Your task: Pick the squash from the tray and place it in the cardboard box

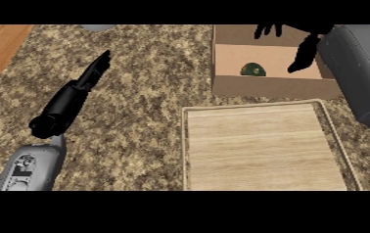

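Squash [253, 69]: dark green, round, lying on the floor of the cardboard box, toward the near wall and a little left of centre. Nothing touches it.
Cardboard box [271, 86]: open-topped, standing on the counter just beyond the tray's far edge, upright, flaps not in the way.
Tray [189, 149]: pale wood with a raised rim, near side of the counter. No squash on it; bare boards are all that show.
Right hand [305, 51]: over the box's right half, fingers straight and spread, pointing down toward the box floor. Holds nothing. Apart from the squash, which sits to its left.
Left hand [94, 71]: at the view's left over the speckled counter [137, 114], fingers straight and together, pointing away. Holds nothing; well apart from tray and box, resting.
Done, by my reading: pick and place both look complete, since the squash is inside the box and free of the hand.
Left to do: likely only clearing the right arm away from the box.
Risk: a finger brushing the box wall on the way out could shift the box.
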Tool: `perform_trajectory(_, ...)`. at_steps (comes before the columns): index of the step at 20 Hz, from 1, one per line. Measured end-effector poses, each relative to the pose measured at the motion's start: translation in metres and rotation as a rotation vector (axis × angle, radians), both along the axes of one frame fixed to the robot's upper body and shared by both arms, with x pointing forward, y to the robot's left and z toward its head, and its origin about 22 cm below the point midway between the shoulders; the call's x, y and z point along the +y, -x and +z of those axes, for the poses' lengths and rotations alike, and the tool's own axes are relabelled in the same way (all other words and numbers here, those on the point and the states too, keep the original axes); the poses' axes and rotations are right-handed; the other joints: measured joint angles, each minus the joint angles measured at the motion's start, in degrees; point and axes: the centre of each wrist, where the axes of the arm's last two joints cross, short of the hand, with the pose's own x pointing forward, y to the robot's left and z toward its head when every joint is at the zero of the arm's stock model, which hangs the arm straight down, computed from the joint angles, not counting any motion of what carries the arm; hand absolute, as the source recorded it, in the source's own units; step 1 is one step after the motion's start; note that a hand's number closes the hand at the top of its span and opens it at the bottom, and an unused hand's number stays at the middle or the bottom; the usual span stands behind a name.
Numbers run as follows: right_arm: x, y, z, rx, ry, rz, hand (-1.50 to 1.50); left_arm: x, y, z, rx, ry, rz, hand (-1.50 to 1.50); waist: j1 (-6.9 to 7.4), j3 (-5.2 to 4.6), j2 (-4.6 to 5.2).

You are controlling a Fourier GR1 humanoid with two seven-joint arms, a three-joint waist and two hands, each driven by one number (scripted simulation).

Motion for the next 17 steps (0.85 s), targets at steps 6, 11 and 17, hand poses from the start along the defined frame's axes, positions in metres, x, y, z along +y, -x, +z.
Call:
perform_trajectory(6,-0.010,-0.004,-0.005,0.003,-0.352,0.028,-1.50,0.001,0.001,-0.005,0.006,0.002,0.013,0.00,-0.60,0.08,-0.18)
perform_trajectory(11,-0.018,-0.009,-0.013,0.139,-0.771,-0.094,-1.50,0.001,0.000,-0.003,-0.002,0.007,0.016,0.00,-0.59,0.09,-0.17)
perform_trajectory(17,-0.047,-0.009,-0.005,0.264,-1.046,-0.246,-1.50,-0.004,0.000,-0.001,-0.010,0.011,0.001,0.00,0.33,0.06,0.30)
